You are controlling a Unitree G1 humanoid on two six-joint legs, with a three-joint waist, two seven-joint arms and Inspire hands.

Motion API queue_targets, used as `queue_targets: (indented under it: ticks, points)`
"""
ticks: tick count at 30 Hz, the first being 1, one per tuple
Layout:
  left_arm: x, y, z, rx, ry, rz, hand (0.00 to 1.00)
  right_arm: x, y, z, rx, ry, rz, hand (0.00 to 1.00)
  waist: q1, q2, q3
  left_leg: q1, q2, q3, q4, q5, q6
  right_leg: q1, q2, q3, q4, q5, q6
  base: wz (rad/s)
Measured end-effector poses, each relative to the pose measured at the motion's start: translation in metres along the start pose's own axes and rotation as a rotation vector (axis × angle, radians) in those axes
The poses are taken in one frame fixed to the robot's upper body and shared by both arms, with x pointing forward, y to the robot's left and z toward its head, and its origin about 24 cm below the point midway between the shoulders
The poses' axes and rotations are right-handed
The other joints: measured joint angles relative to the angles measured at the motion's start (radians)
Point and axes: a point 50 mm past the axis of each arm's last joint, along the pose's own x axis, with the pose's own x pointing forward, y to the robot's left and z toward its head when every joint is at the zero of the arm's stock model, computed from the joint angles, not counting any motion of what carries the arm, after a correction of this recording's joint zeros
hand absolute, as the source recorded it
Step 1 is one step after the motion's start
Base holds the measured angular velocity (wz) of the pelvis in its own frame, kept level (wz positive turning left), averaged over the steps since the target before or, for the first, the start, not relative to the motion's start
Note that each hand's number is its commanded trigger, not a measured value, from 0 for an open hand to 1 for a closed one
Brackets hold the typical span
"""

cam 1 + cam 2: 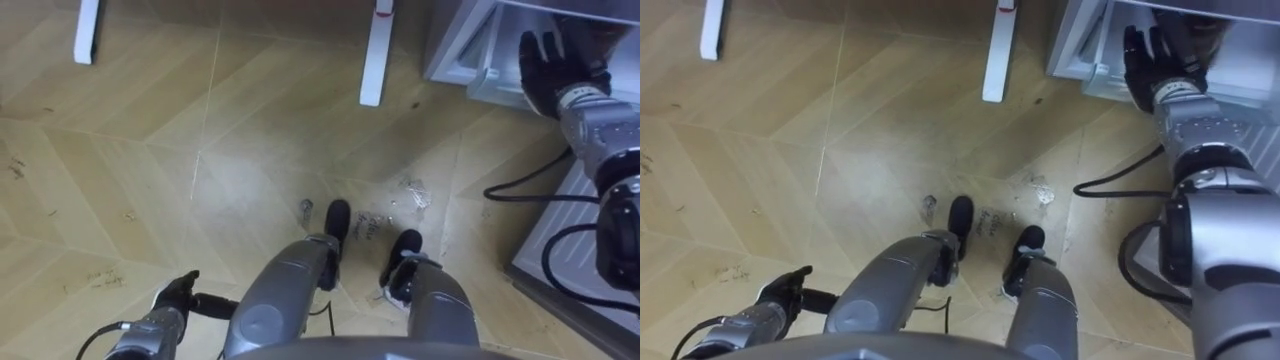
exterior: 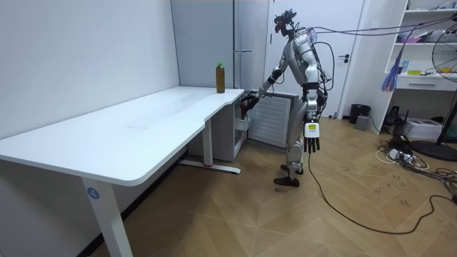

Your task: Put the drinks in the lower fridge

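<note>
With its fingers apart at the open lower fridge point(image 1: 455, 40), the right hand point(image 1: 548, 62) should probably finish placing the bottle inside before fetching the one point(image 2: 221, 77) from the tabletop point(image 2: 143, 128), while the left hand point(image 1: 172, 300) hangs slack.

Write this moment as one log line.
Stance: at open lower fridge | right hand: open, releasing drink bottle inside | left hand: open, at side | other drink bottle: on table

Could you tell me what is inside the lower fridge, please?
The right hand reaches into the fridge, letting go of a dark drink bottle. Whatever stands further in is hidden behind the hand and the fridge's wall.
</note>
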Motion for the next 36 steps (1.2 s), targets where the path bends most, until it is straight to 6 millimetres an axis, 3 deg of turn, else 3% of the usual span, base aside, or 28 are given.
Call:
queue_targets:
  ticks: [12,16,28,36]
  points:
    - [0.000,0.001,-0.001,0.061,-0.001,-0.006,0.00,0.000,0.000,0.001,-0.015,-0.005,0.003,0.00,0.001,-0.010,-0.0032,0.010,0.005,0.010,0.010,0.002,0.002,0.008,-0.002,0.000,0.004,0.004,-0.004,-0.01]
    - [0.000,0.004,-0.001,0.063,0.000,-0.001,0.00,0.000,-0.002,0.001,-0.015,-0.005,-0.005,0.00,0.000,-0.019,-0.0083,0.010,0.007,0.013,0.011,0.003,0.002,0.008,-0.002,-0.001,0.004,0.005,-0.005,0.00]
    - [-0.001,0.004,-0.003,0.074,0.007,-0.021,0.00,-0.001,-0.006,0.001,-0.039,-0.005,-0.015,0.00,0.001,-0.018,-0.0095,0.025,0.012,0.004,0.012,0.004,0.004,0.036,0.009,-0.007,-0.018,0.014,-0.004,0.00]
    - [-0.001,0.005,-0.002,0.054,0.002,-0.017,0.00,-0.002,-0.014,0.001,-0.062,-0.002,-0.023,0.00,-0.023,-0.018,-0.0096,0.044,0.011,0.000,0.010,0.004,0.004,0.064,0.004,-0.028,-0.022,0.010,-0.003,0.07]
